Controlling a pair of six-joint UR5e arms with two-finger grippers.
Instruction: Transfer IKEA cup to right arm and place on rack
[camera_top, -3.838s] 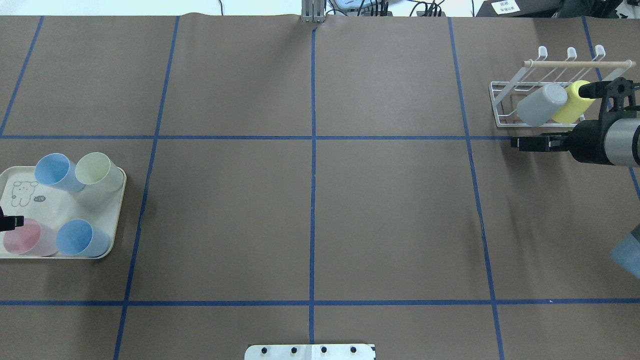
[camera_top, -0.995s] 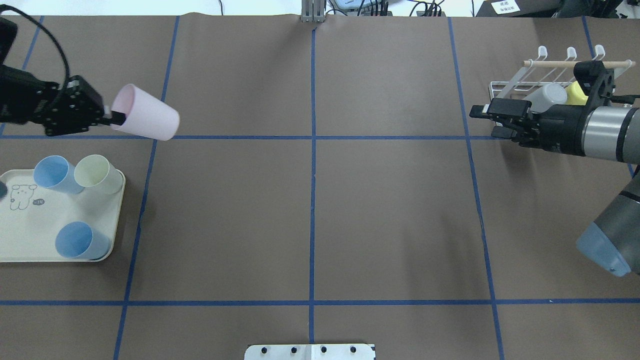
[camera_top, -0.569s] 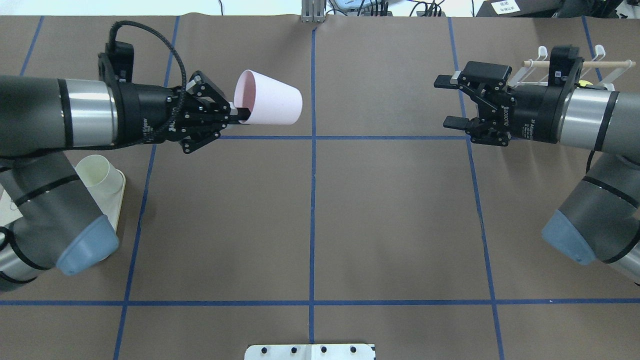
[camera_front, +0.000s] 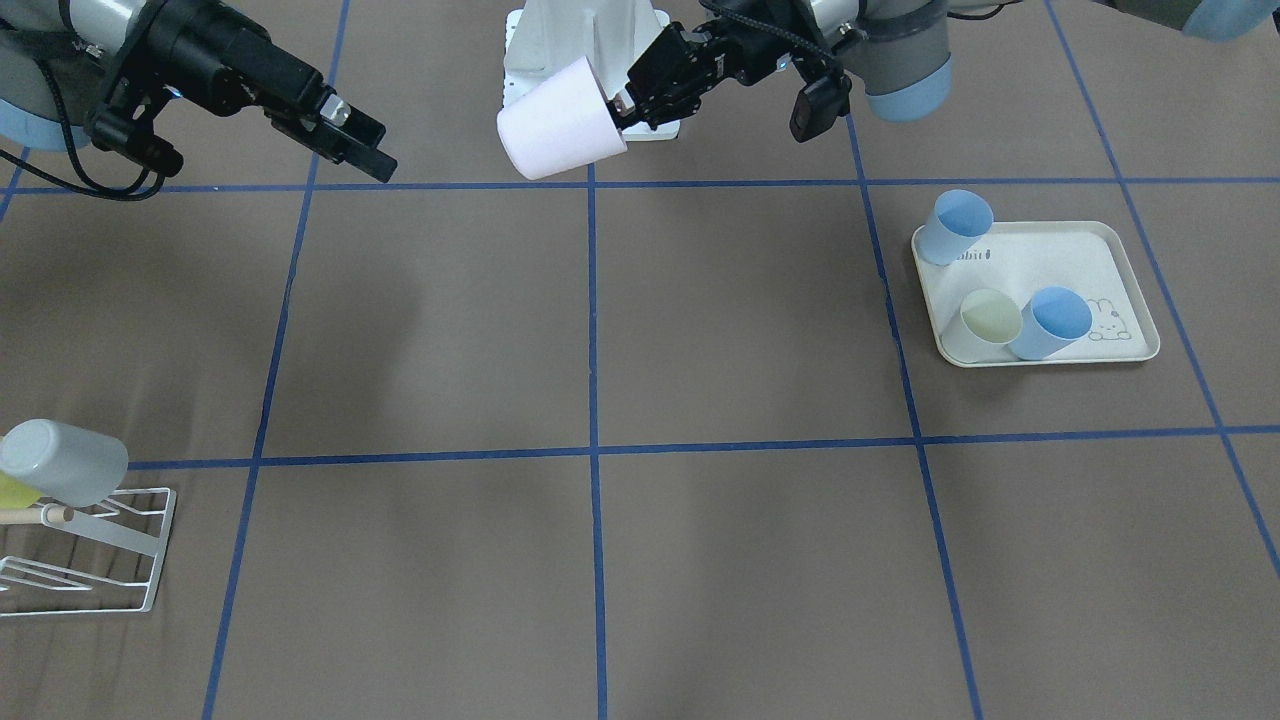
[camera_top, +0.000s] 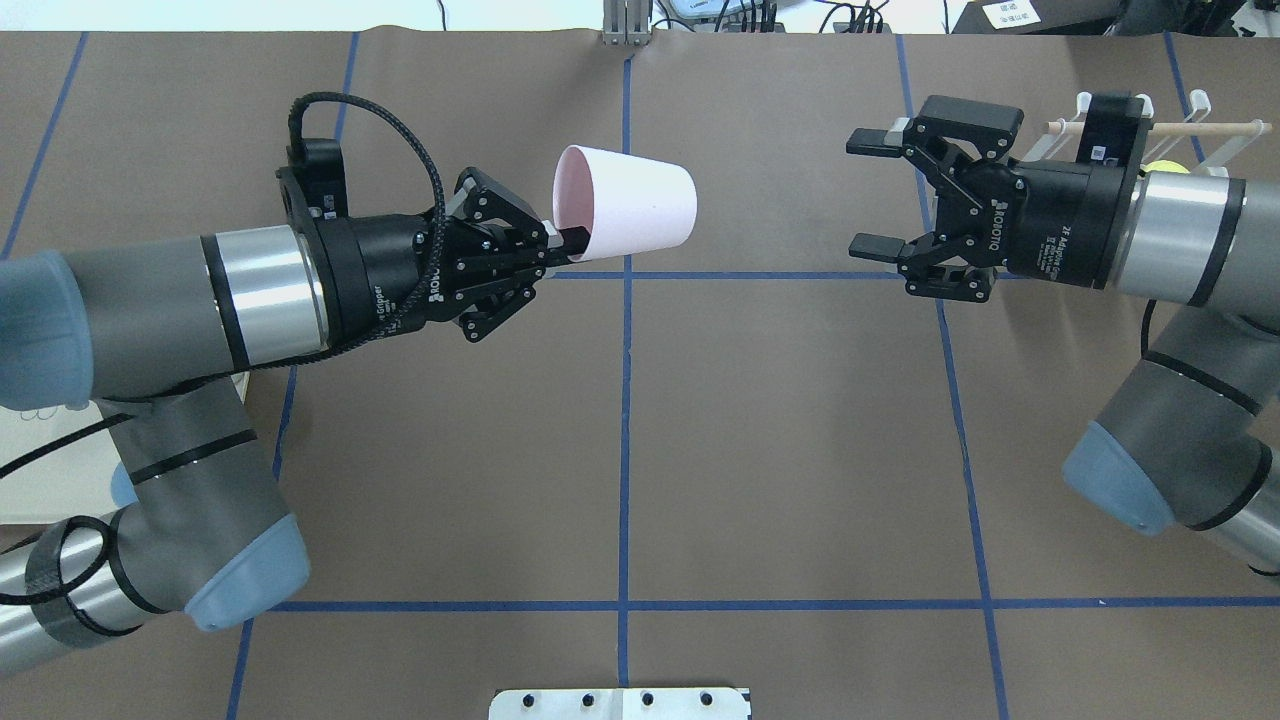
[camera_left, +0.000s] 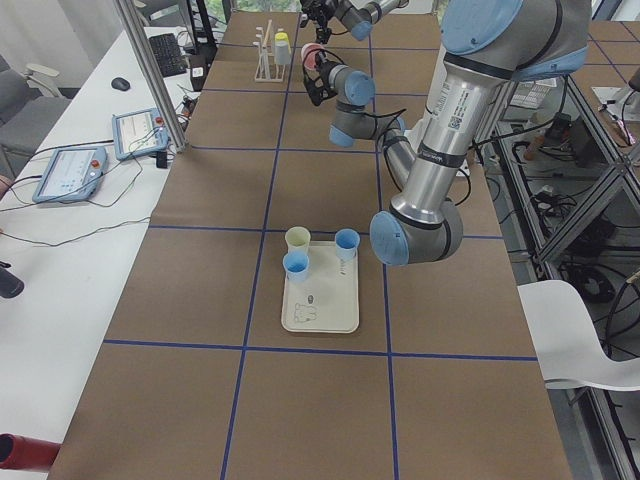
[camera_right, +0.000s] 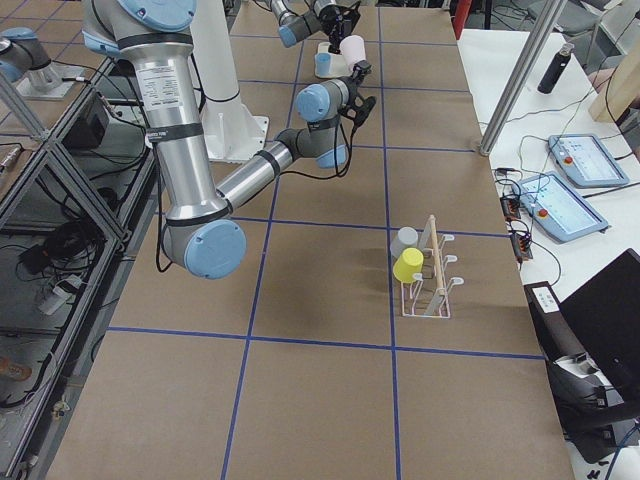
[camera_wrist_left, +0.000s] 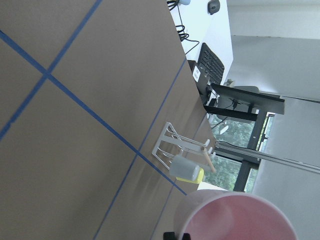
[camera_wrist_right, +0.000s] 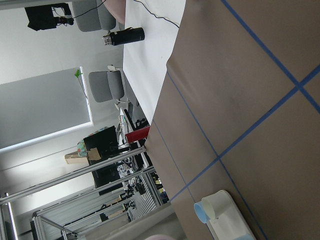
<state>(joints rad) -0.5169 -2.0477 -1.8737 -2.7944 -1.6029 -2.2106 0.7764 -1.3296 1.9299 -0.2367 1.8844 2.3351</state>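
A pale pink cup (camera_top: 630, 200) hangs on its side above the table, near the centre line. My left gripper (camera_top: 575, 238) is shut on its rim, with the cup's base pointing at the right arm. The cup also shows in the front view (camera_front: 555, 125) and the left wrist view (camera_wrist_left: 235, 217). My right gripper (camera_top: 868, 195) is open and empty, facing the cup's base across a gap. The white wire rack (camera_front: 90, 560) with a wooden rod holds a grey cup (camera_front: 62, 462) and a yellow cup (camera_front: 12, 490). In the overhead view the rack (camera_top: 1200, 125) is mostly hidden behind the right arm.
The cream rabbit-print tray (camera_front: 1060, 270) on the left arm's side holds two blue cups (camera_front: 955, 225) (camera_front: 1050, 322) and a pale green cup (camera_front: 990, 318). Blue tape lines grid the brown table. The robot's white base (camera_front: 585, 40) stands at the table's edge.
My left gripper took the pink cup off the tray and has carried it right, toward the centre line. My right gripper left the rack and has moved a little left toward the cup.
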